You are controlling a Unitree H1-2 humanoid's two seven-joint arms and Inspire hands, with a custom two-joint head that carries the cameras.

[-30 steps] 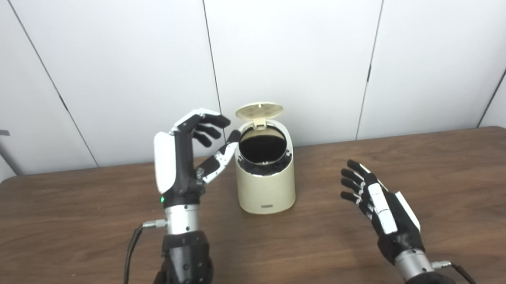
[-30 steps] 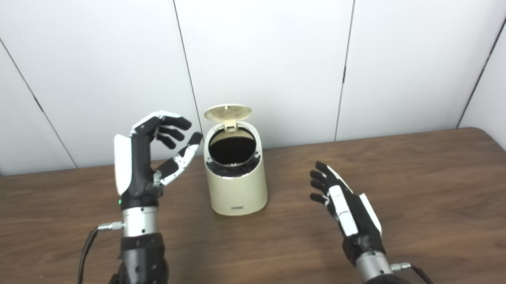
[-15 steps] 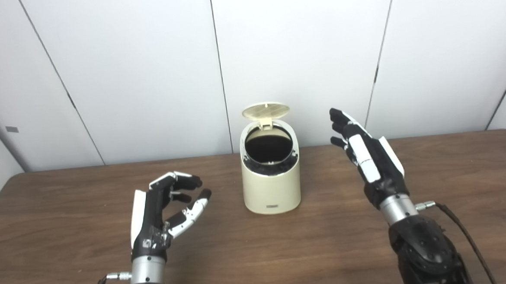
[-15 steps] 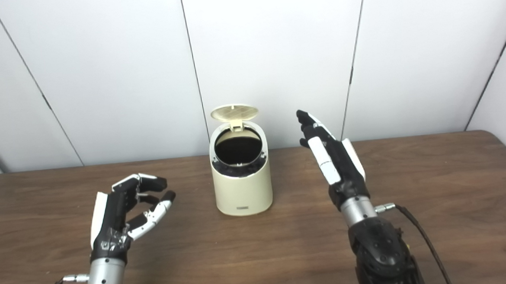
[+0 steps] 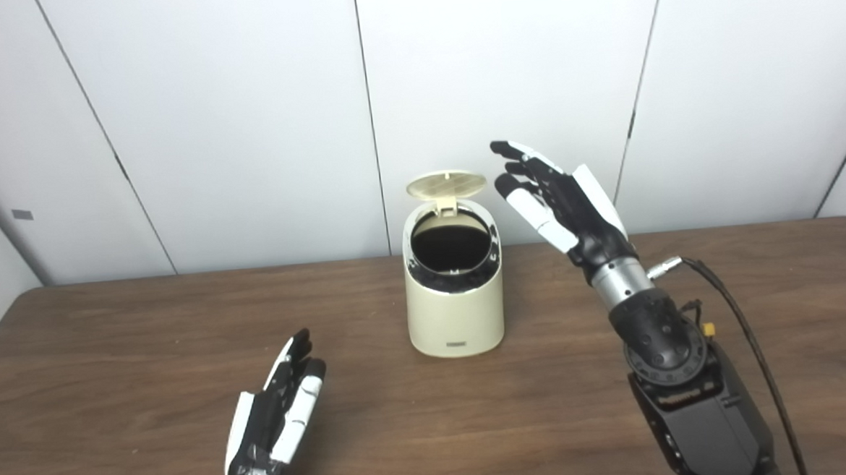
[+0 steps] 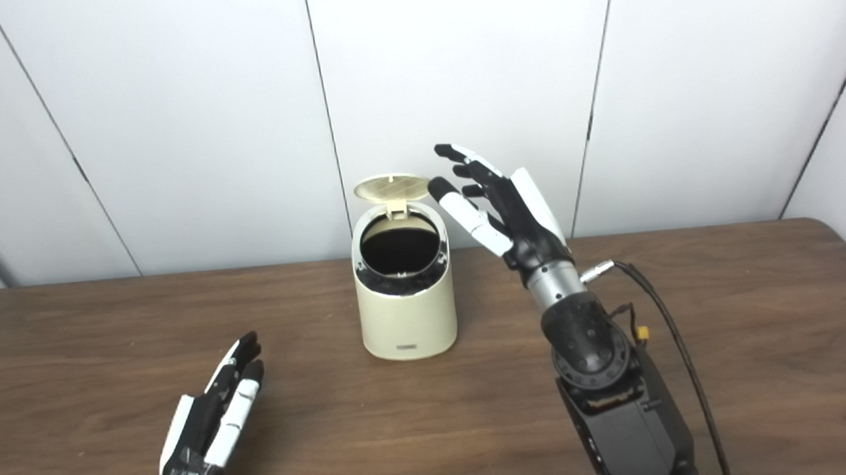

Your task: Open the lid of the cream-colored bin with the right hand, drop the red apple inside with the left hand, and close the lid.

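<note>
The dark brown wood-grain table [image 5: 111,370] runs across the frame, backed at 12 o'clock by white wall panels [image 5: 228,117] with dark seams.

The cream-colored cylindrical plastic bin [image 5: 457,315] stands upright at table centre, long axis vertical. Its slanted top opening faces the camera and shows a dark interior; what lies inside cannot be made out. The round cream lid [image 5: 445,185] is raised on its rear hinge at the 12 o'clock edge of the opening, standing up behind it with its ribbed underside facing the camera.

The right arm [image 5: 672,369], black with a silver wrist and a trailing black cable [image 5: 743,336], rises from the 5 o'clock corner toward the bin. The right hand [image 5: 562,201] is held in the air at about 2 o'clock of the bin, just beside the raised lid. Fingers are spread and extended toward the lid, grasping nothing; contact with the lid is not seen.

The left hand [image 5: 277,419] lies low over the table at about 7 o'clock of the bin, well apart from it. Fingers are straight, close together, pointing toward 1 o'clock; it holds nothing.

The red apple is not visible in either view.
</note>
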